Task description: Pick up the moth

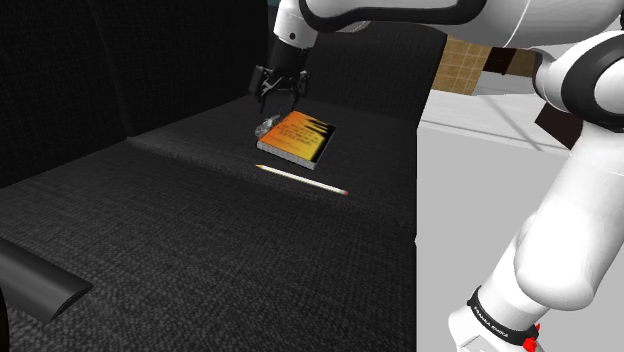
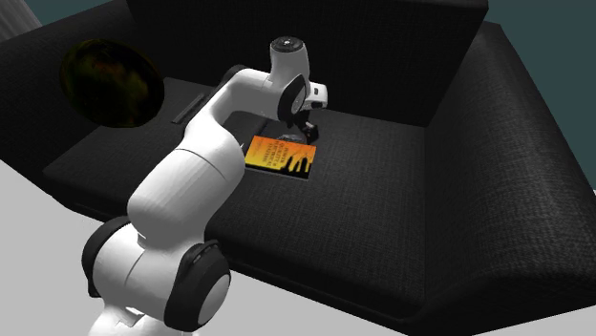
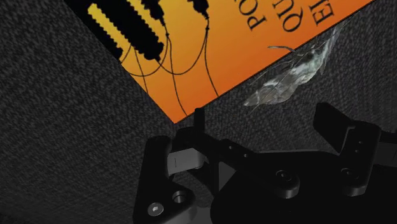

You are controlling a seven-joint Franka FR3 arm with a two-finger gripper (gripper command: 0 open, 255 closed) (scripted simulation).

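Black pincer (image 1: pixel 279 100), jaws spread and empty, hovers above the pale moth (image 3: pixel 294 71), which lies on the dark sofa seat (image 1: pixel 180 240) against the orange book (image 1: pixel 297 137), likely poised to descend.

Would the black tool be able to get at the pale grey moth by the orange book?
Probably yes: the open black tool hovers close above the pale grey moth, nothing between them.

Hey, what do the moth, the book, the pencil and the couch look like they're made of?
Moth: thin, pale grey, partly see-through wings; material unclear.
Book: smooth orange printed cover, likely paper or card.
Pencil: pale shaft with a red end, probably wood.
Couch: black woven fabric, judging by its coarse grain.
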